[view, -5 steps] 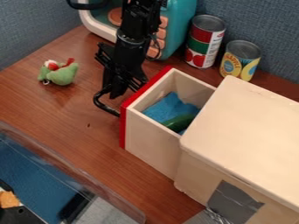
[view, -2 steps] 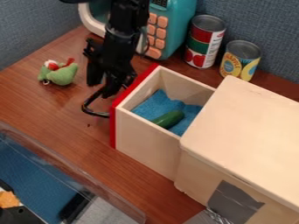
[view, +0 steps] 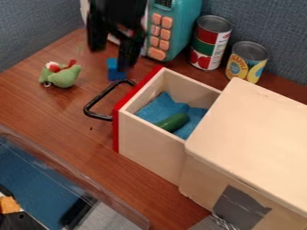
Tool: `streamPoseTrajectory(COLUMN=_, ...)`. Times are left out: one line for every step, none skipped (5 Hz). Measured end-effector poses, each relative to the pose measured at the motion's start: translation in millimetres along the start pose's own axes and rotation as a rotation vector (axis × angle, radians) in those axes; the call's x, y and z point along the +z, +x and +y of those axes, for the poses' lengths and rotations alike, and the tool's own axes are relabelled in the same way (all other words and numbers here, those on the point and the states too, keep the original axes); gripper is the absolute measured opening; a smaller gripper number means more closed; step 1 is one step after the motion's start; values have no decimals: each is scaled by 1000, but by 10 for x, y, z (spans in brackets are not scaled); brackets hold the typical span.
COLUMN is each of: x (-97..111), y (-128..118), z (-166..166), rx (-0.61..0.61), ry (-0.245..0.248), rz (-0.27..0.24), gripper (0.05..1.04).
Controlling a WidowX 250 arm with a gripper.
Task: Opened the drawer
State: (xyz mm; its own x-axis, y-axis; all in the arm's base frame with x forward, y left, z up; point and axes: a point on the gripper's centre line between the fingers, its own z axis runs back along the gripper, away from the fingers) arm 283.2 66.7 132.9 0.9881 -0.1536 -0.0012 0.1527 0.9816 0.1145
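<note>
I'd call this a lab mock-up of a kitchen: toy microwave (view: 184, 28) and food cans (view: 210, 43) far back on the table (view: 42, 105), fabric partition (view: 269, 22) behind, grey tape (view: 240, 206) on the drawer unit (view: 258, 130).

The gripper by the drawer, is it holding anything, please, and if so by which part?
Nothing is held: the gripper hangs clear of the drawer handle, its jaws apart.

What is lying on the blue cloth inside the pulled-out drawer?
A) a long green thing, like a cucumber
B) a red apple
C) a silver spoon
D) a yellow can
A: a long green thing, rounded like a cucumber, lies on the blue cloth inside the open drawer.
</note>
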Motion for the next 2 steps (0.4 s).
streamPoseTrajectory(x=233, y=39, z=-369, rx=-61, ry=-50, rz=-17, gripper=999)
streamPoseTrajectory(x=275, y=77, z=-765, rx=-52, ry=-74, rz=-17, gripper=999)
